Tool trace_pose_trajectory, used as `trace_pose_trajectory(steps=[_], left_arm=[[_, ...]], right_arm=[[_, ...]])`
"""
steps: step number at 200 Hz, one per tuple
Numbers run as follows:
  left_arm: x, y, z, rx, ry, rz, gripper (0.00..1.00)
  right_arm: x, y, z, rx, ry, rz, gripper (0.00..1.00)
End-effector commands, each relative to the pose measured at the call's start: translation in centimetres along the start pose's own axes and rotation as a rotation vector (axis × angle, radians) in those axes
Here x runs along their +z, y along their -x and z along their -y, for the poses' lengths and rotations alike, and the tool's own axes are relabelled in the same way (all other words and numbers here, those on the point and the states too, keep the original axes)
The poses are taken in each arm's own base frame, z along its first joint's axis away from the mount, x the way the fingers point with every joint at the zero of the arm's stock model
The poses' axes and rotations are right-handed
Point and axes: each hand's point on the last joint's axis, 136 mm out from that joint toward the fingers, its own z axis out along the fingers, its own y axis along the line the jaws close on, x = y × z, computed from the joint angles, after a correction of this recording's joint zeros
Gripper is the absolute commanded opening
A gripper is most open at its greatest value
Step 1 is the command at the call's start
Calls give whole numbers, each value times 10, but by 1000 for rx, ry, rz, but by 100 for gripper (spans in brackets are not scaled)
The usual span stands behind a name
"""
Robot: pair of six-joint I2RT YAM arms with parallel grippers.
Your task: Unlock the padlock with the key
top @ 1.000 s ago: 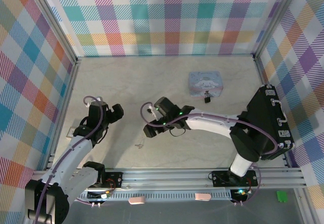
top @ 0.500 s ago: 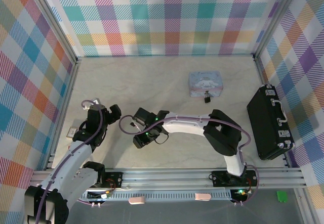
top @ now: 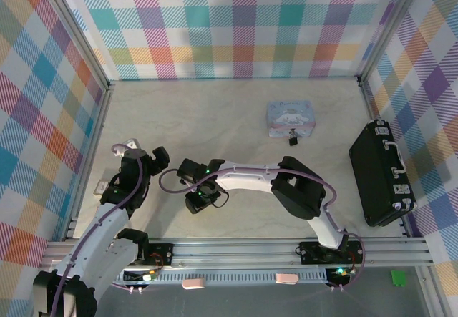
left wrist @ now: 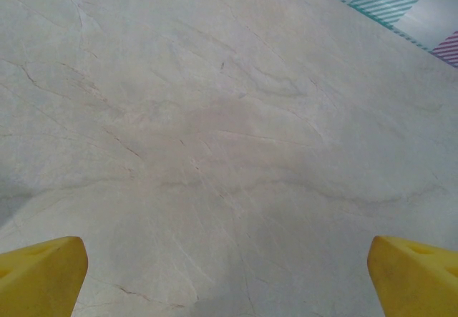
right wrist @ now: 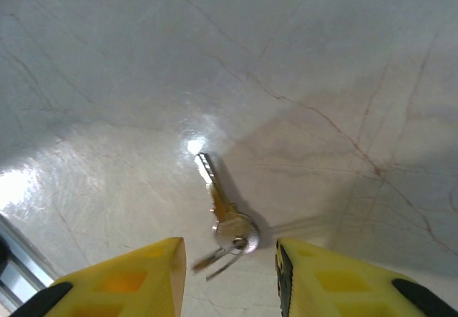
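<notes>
Your right gripper hangs low over the table with its yellow fingers parted. The key lies flat in the gap, its round head between the tips and touching neither, its blade pointing ahead. Your left gripper is spread wide over bare table, gripping nothing, and the padlock sits well apart from your right gripper, back behind its wrist, just beside the pale-blue tin.

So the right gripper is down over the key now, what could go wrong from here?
The key lies flat on the smooth table, so the right gripper may pinch above it or skid it away. Its jaws flank the head, not the blade, so the key could lift dangling and be hard to aim at the padlock.
</notes>
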Motion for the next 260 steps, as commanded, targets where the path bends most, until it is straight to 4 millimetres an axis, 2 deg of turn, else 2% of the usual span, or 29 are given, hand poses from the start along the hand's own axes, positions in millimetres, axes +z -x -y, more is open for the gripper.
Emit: trace_pose_trajectory(steps=[1,53,187,231,260], left_arm=[[-1,-4,-5,-8,18,1,100],[-1,-4,-6,-7,23,4,100],[-3,-3,-10,-12,41,17,100],[-2,-3,-12,-12,49,20,100],[-1,-3,-9,-12,39,15,100]], right_arm=[[4,-4,6,28,-43,-30,38],[3,-2,2,27,-30,-25,37],[15,-6,6,52,-51,-63,22],[8,-6,9,61,-64,-35,12],[-6,0,14,64,-78,25,5]])
